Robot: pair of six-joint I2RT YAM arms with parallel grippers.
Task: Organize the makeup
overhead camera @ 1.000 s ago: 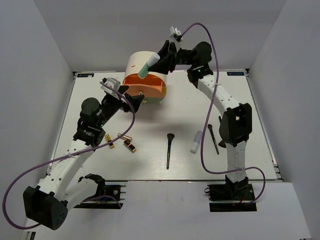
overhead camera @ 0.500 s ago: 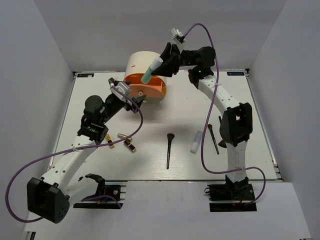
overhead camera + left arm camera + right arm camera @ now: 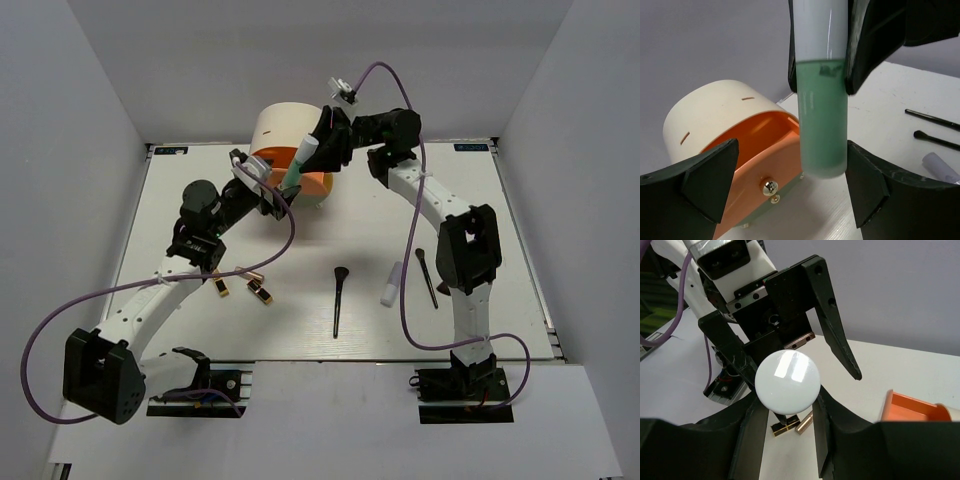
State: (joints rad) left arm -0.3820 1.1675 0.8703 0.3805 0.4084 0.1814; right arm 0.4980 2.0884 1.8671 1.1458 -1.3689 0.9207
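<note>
Gold-and-black and rose-gold lipsticks (image 3: 250,283) lie in a small cluster on the white table (image 3: 500,200), left of and nearer to you than the cream half-round box (image 3: 275,125) with its orange drawers. Your left gripper (image 3: 270,195) is just in front of that box, its fingers (image 3: 710,175) spread wide and holding nothing. The box's orange drawer (image 3: 760,145) with the small gold knob (image 3: 769,187) stands pulled open.

Between those spread fingers hangs the white bottle with the long green cap (image 3: 822,125), green end down, close in front of the open drawer. Your right gripper (image 3: 312,150) comes in over the right side of the box and clamps the bottle's white part between its black fingers (image 3: 865,45). Whether the green end touches either left finger, you cannot tell.

Right of the box and well towards you lies the black-handled fan brush (image 3: 338,300). Further right is the white tube (image 3: 391,283), and beside it the thin black brush (image 3: 427,277).
</note>
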